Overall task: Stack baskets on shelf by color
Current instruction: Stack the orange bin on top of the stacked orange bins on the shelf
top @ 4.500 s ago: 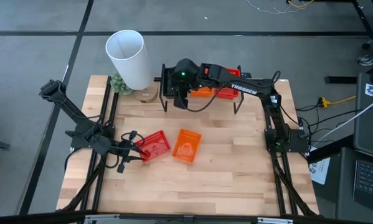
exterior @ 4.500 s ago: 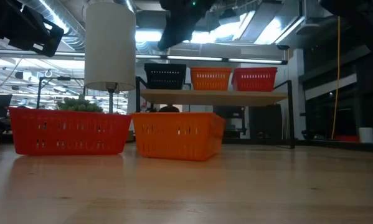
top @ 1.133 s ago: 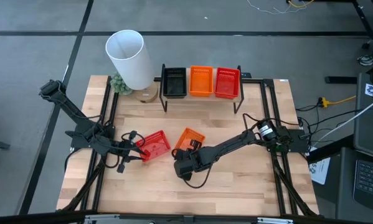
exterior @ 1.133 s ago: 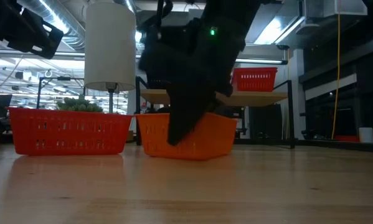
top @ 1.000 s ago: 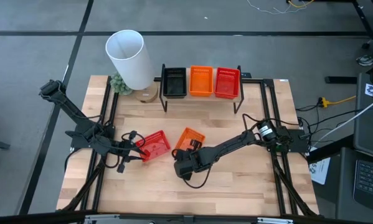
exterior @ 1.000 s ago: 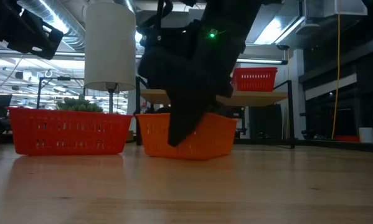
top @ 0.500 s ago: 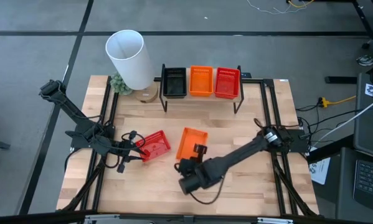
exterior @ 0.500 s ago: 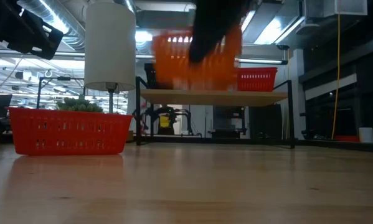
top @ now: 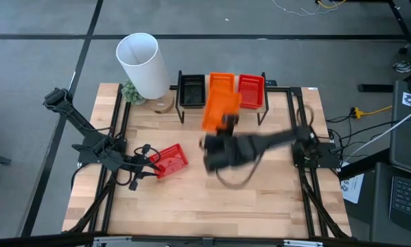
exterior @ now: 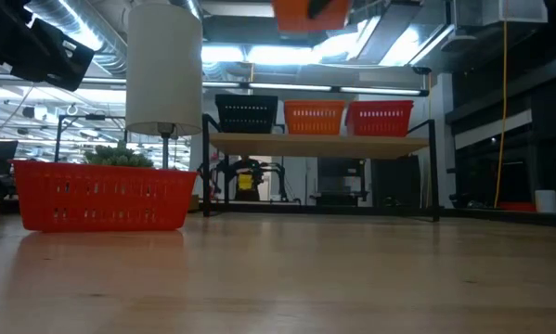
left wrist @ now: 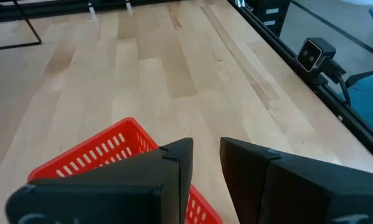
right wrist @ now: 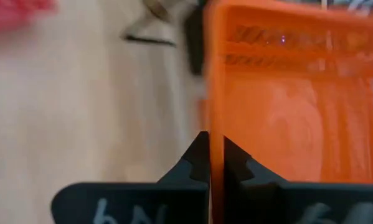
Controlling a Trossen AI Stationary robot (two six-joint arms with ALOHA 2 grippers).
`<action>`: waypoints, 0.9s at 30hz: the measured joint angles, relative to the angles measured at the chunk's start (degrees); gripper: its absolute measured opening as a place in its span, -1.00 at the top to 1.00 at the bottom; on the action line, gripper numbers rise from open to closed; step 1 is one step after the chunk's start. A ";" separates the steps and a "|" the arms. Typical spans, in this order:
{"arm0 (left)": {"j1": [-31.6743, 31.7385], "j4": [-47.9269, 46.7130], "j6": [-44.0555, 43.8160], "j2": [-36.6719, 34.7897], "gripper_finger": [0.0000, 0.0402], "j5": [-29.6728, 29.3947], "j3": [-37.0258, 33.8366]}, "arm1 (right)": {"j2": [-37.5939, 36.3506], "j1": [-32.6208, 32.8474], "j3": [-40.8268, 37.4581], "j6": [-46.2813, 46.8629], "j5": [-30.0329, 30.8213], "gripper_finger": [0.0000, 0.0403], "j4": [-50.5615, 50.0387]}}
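Pinching an orange basket point(top: 221, 109) wall — right gripper point(right wrist: 209, 155) clamped tight, basket aloft just before the shelf point(top: 180, 108).

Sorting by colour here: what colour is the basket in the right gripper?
Orange basket; clearest in the right wrist view.

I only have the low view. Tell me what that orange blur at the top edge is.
Observer: An orange basket, pinched by one wall in the right tool, which is shut on it.
Operator: Say where it is over the table.
Observer: Seen from above, just in front of the shelf, overlapping the shelved orange basket.
Operator: Report the left tool.
Observer: The left tool is open, at the red basket on the table's left part.
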 joint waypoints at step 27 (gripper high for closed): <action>0.02 -0.01 0.50 0.01 0.63 -0.52 0.00 | -16.45 -37.09 -21.08 -35.39 -47.17 1.00 24.86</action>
